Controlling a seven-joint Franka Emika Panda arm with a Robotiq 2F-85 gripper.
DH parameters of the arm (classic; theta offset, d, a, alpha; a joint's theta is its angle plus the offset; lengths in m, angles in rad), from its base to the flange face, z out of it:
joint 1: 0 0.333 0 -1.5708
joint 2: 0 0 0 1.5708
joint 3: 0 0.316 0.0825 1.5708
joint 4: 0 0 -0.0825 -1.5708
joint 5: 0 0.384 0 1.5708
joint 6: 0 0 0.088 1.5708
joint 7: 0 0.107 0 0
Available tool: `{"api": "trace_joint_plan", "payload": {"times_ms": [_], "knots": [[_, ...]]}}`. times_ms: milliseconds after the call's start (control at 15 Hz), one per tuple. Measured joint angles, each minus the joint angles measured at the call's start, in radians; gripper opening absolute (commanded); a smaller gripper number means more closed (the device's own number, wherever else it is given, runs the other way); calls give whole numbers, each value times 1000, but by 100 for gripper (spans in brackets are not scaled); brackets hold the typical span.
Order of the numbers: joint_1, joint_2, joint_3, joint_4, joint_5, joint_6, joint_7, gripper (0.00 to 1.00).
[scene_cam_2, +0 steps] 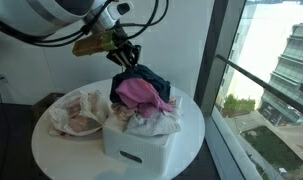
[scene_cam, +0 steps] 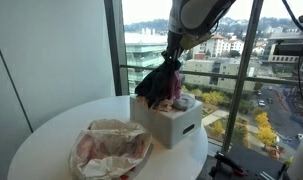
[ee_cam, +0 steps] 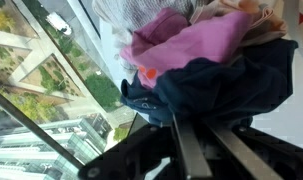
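1. Wrist view first: the hand (ee_cam: pixel 196 125) has its two fingers drawn together and clamped on a bunched fold of the dark cloth (ee_cam: pixel 226 85), with a pink cloth (ee_cam: pixel 191 45) just beyond it.
2. Both exterior views show where the dark cloth (scene_cam: pixel 159 82) is. It hangs from the hand (scene_cam: pixel 172 57) over a white box (scene_cam: pixel 171 125), and its lower end touches the clothes heaped on that box.
3. That box (scene_cam_2: pixel 131 145) stands toward the right side of the round worktop (scene_cam_2: pixel 61 150), close to the window. A crumpled pale bundle (scene_cam_2: pixel 76 110) lies to its left, apart from the hand (scene_cam_2: pixel 124 52).
4. Handling, as I read it: this is limp, light fabric with no stiffness at all. It sags and folds under its own weight and looks neither fragile nor slippery. It could snag or drag the pink cloth (scene_cam_2: pixel 139 93) beneath it, because the two lie touching.
5. The best hold looks like the one it has now, a gathered pinch through several layers near the top edge. A single thin layer could slide out.
6. For direction, the dark cloth (scene_cam_2: pixel 151 75) has its long axis running roughly up and down. The gripped end is on top and the loose end spreads out below. The folds hide which edge is hem or corner, so I cannot tell.
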Motion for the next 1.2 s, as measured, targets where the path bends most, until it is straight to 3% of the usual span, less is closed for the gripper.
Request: {"api": "trace_joint_plan", "payload": {"times_ms": [133,600,867,1200], "knots": [[-13,41,7,-17,-6,-1,17,44],[5,50,25,-9,-7,4,25,96],[31,98,28,17,4,4,24,100],[53,272,26,89,22,5,25,100]]}}
